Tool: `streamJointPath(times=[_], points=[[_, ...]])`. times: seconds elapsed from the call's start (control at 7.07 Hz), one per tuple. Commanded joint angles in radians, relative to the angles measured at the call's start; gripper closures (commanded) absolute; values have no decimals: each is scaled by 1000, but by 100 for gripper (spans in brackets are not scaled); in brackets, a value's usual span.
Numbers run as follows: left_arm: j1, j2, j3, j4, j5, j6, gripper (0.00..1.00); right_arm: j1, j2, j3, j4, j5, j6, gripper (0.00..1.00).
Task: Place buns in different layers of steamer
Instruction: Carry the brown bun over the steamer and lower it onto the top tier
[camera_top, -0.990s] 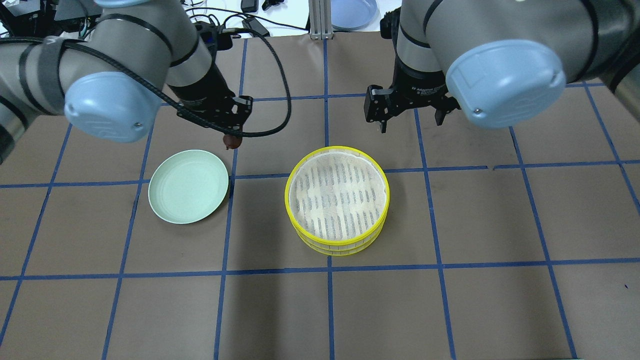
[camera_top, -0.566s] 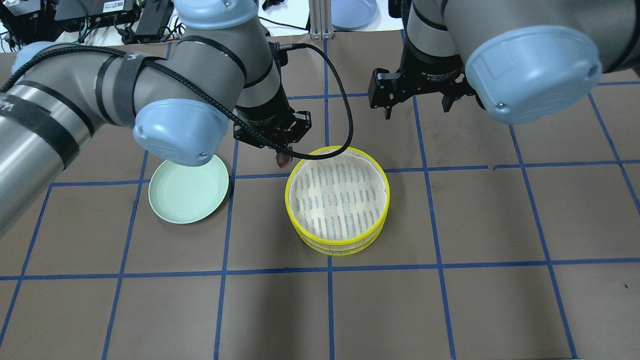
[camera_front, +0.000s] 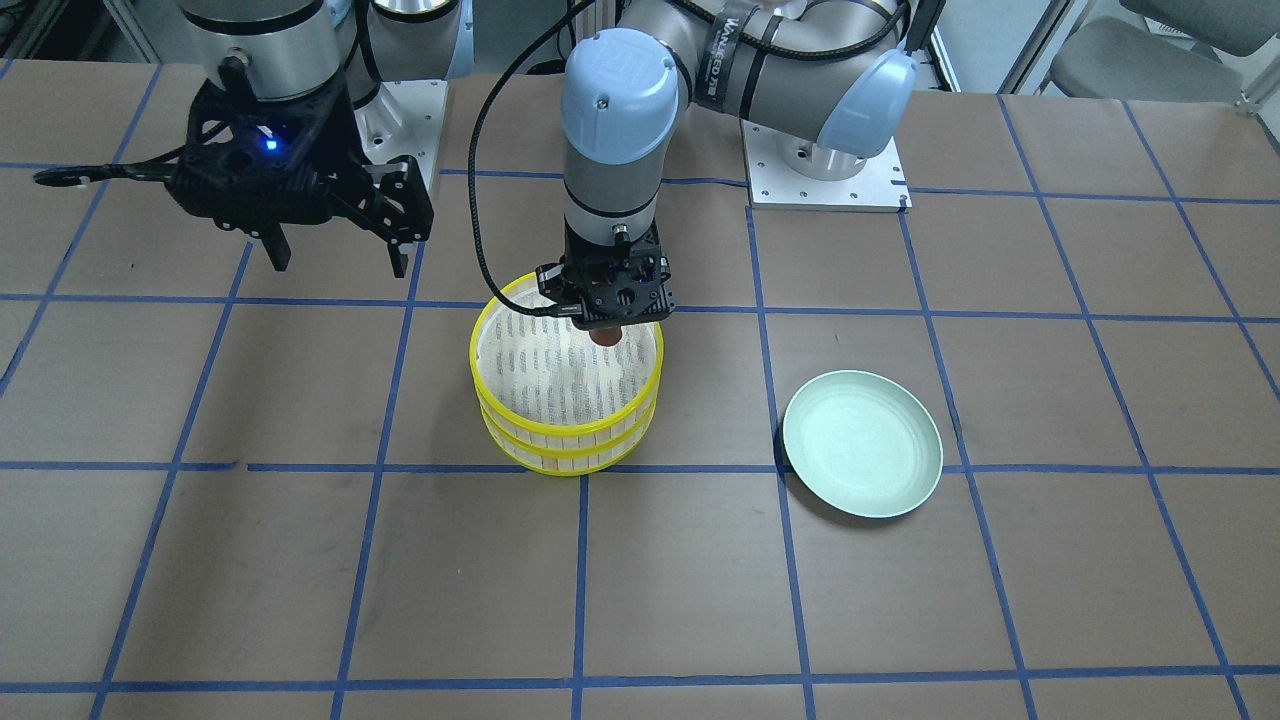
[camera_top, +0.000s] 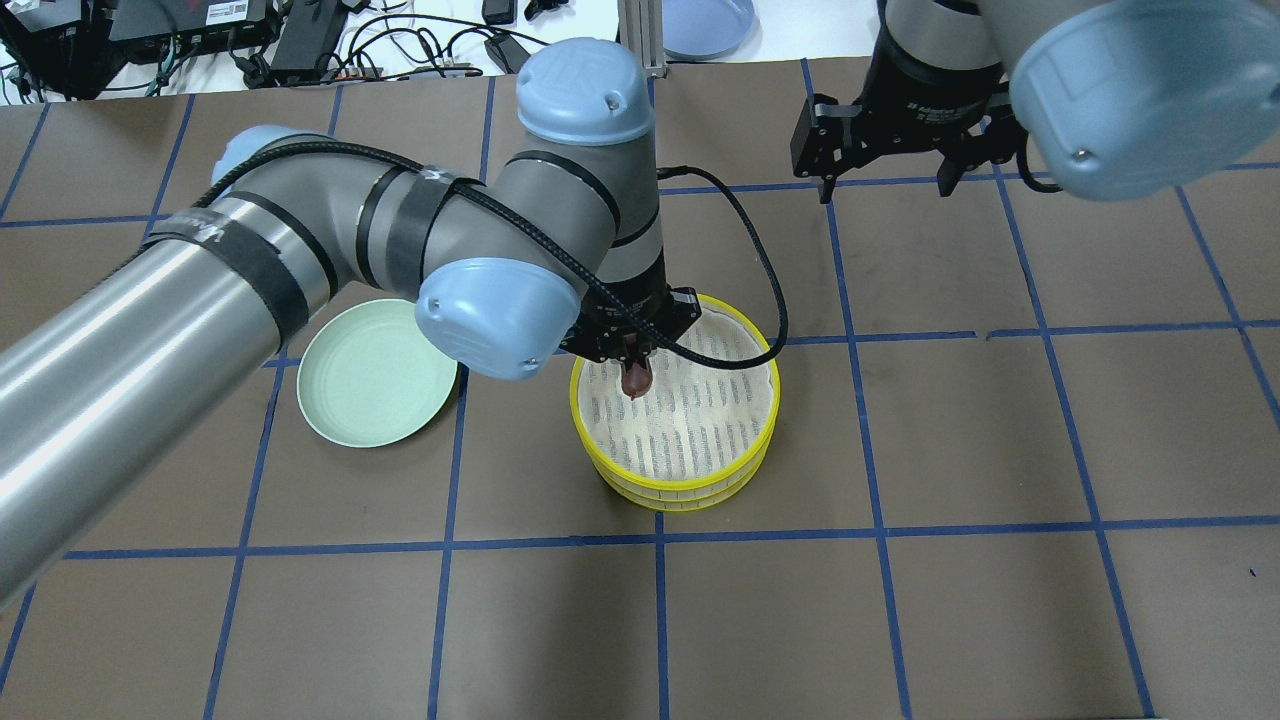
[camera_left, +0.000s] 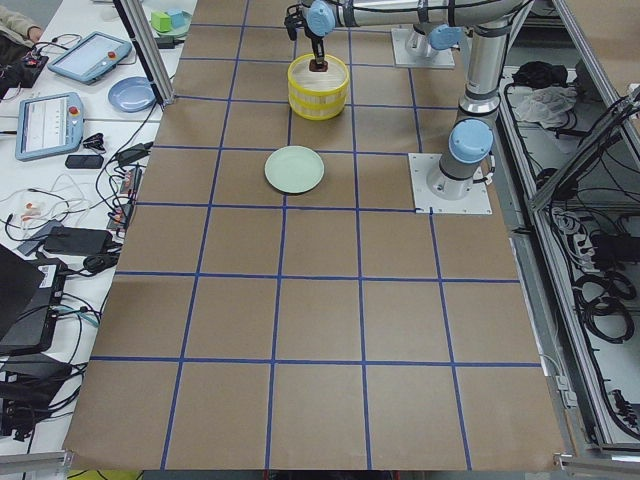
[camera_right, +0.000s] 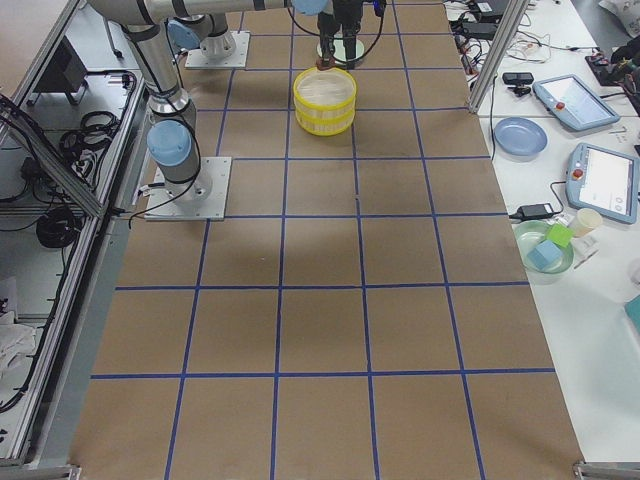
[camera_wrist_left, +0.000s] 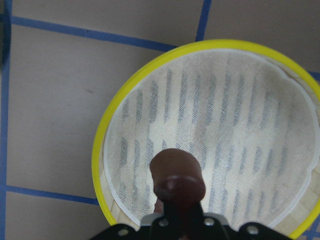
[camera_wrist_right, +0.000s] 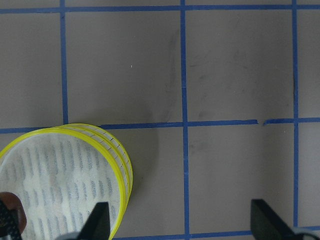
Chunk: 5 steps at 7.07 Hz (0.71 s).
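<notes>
The two stacked steamer layers (camera_top: 765, 430) with yellow rims stand mid-table; the top tier's woven floor (camera_wrist_left: 235, 150) is bare. My left gripper (camera_top: 635, 375) is shut on the dark reddish-brown bun (camera_top: 636, 379) and holds it over the top tier's near-left part; the bun also shows in the left wrist view (camera_wrist_left: 176, 175) and the front view (camera_front: 606, 336). My right gripper (camera_top: 882, 188) is open and empty, high beyond the steamer's right side. The pale cream-white bun is out of view.
An empty pale green plate (camera_top: 376, 372) lies left of the steamer in the top view, but right of it in the front view (camera_front: 862, 458). A blue plate (camera_top: 708, 22) and cables lie beyond the table's far edge. Blue tape lines grid the brown table.
My left gripper has carried the brown bun rightward from beside the plate to over the steamer's top tier. My right gripper has drawn back and to the right, still open.
</notes>
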Motion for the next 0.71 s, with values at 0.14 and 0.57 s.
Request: streamJointPath(times=[0.14, 0.57], points=[[-38, -55, -5, 27, -1, -44, 28, -15, -10, 3, 23, 3, 0, 0], [-38, -54, -11, 16, -59, -2, 0, -24, -10, -6, 88, 49, -41, 0]])
